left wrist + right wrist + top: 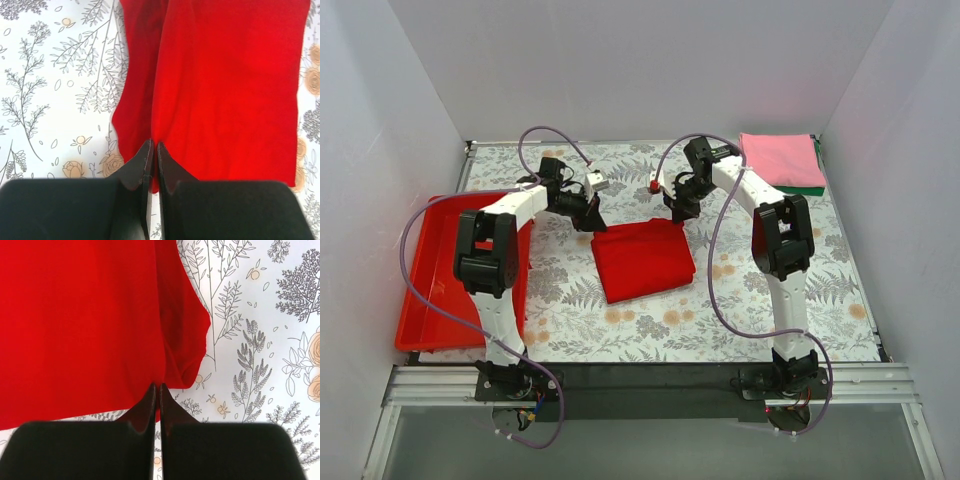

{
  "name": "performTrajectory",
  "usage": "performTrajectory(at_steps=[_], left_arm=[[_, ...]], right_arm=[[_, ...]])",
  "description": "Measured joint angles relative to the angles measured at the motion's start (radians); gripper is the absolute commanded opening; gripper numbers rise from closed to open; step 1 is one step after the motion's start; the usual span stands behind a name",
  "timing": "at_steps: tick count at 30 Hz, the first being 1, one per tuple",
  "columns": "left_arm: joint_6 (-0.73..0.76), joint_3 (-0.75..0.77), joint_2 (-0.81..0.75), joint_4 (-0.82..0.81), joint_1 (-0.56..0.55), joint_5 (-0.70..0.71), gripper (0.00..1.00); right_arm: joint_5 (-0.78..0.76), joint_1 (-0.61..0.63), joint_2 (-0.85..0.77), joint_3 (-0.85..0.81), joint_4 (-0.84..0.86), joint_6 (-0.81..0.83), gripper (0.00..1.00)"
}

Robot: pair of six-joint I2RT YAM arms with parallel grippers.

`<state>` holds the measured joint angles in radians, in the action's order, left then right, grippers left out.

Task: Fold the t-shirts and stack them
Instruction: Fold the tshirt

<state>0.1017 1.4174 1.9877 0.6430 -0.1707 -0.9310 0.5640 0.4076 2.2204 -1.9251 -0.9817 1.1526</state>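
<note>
The bright red t-shirt [642, 258] lies folded into a rough rectangle in the middle of the table. My left gripper [592, 222] is at its far left corner and my right gripper [678, 212] at its far right corner. In the left wrist view my left gripper [154, 144] is shut, with the edge of the red t-shirt [225, 90] pinched between the fingers. In the right wrist view my right gripper [158, 386] is shut on the red t-shirt's [80, 320] edge the same way. The pink t-shirt [780, 160] lies folded at the back right on the dark green t-shirt [812, 188].
A rigid red plastic tray [420, 300] stands at the left edge of the table beside the left arm. A floral cloth [740, 320] covers the table. White walls close in the back and both sides.
</note>
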Motion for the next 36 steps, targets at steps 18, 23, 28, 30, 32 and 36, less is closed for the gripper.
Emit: performTrajectory(at_steps=[18, 23, 28, 30, 32, 36], left_arm=[[-0.058, -0.111, 0.034, -0.116, -0.064, 0.084, 0.00], [-0.057, -0.196, -0.057, -0.092, -0.109, 0.074, 0.00], [-0.048, -0.204, -0.208, -0.027, -0.100, 0.053, 0.00], [-0.041, -0.199, -0.259, 0.001, -0.100, 0.043, 0.00], [-0.035, -0.195, -0.288, 0.016, -0.097, 0.041, 0.00], [-0.018, -0.192, -0.265, 0.042, -0.080, 0.045, 0.00]], right_arm=[[0.072, 0.003, -0.100, 0.302, 0.072, -0.224, 0.01], [0.085, 0.009, -0.272, 0.427, 0.040, -0.255, 0.01], [0.105, 0.009, -0.382, 0.399, 0.036, -0.268, 0.01], [0.109, 0.009, -0.384, 0.367, 0.034, -0.268, 0.01], [0.115, 0.009, -0.366, 0.331, 0.033, -0.267, 0.01], [0.122, 0.010, -0.275, 0.267, 0.034, -0.261, 0.01]])
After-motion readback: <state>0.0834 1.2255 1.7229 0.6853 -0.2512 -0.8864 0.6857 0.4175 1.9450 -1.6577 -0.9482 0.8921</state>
